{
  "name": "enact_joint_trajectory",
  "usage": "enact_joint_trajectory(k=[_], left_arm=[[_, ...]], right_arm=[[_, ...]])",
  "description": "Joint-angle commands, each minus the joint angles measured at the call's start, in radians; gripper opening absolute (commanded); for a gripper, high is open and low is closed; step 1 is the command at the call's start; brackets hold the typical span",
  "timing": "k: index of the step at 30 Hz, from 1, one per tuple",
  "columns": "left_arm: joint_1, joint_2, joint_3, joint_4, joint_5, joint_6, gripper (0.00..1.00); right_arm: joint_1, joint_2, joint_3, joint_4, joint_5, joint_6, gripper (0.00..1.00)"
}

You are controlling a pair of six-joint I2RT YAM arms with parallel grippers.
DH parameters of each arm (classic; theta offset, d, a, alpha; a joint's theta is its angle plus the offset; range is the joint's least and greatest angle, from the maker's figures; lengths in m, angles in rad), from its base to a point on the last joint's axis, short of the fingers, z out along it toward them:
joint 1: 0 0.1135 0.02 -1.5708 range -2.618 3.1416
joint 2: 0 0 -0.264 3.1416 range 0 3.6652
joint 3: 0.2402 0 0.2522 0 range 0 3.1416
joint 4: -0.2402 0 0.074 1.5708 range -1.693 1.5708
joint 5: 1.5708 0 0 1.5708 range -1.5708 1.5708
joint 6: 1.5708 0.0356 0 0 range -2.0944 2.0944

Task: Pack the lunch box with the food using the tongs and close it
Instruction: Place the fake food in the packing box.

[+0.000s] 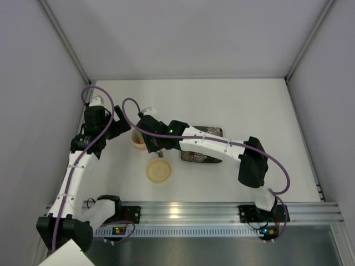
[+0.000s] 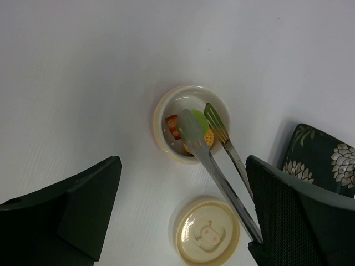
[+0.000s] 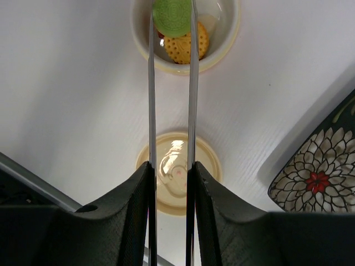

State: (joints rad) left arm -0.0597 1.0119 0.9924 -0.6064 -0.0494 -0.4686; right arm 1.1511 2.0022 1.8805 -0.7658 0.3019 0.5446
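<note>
Jaws on the right gripper [image 3: 172, 166] squeeze the tongs [image 3: 192, 83] partway shut, tips bracketing the green piece [image 3: 172, 16] over the lunch box [image 3: 233, 33], poised for the drop, I'd say. Orange biscuit [image 3: 188, 47] is already inside. Lid [image 1: 158, 171] waits just nearer, plate [image 3: 316, 183] to the right. Left gripper [image 2: 183, 163] gapes wide and empty beside the tub.

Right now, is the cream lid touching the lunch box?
Apart: the left wrist view shows a strip of bare table between the lunch box and the cream lid.

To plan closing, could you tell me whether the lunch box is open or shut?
Open: the lid lies apart on the table; food shows inside the lunch box.
</note>
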Motion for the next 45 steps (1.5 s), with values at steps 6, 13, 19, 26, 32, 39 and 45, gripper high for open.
enact_joint_trajectory(k=[6,13,19,26,32,39,45], left_arm=[[0.006,-0.022,-0.005,0.036,-0.006,0.013,0.99],[0.006,-0.019,-0.006,0.036,-0.004,0.013,0.99],[0.006,-0.019,-0.006,0.034,-0.004,0.013,0.99],[0.006,-0.019,-0.006,0.036,-0.003,0.012,0.99],[0.006,-0.021,-0.005,0.034,-0.006,0.013,0.99],[0.006,-0.024,-0.005,0.033,-0.004,0.013,0.99],[0.006,-0.024,-0.005,0.036,0.000,0.013,0.99]], right_arm=[[0.018,0.044,0.103,0.077,-0.006,-0.021,0.33],[0.018,0.067,0.120,0.068,-0.004,-0.023,0.35],[0.018,0.060,0.120,0.059,0.005,-0.023,0.41],[0.018,0.038,0.108,0.051,0.026,-0.025,0.47],[0.016,-0.020,0.077,0.051,0.045,-0.026,0.47],[-0.045,-0.195,-0.073,0.048,0.118,-0.018,0.47],[-0.262,-0.445,-0.374,0.132,0.082,0.005,0.47]])
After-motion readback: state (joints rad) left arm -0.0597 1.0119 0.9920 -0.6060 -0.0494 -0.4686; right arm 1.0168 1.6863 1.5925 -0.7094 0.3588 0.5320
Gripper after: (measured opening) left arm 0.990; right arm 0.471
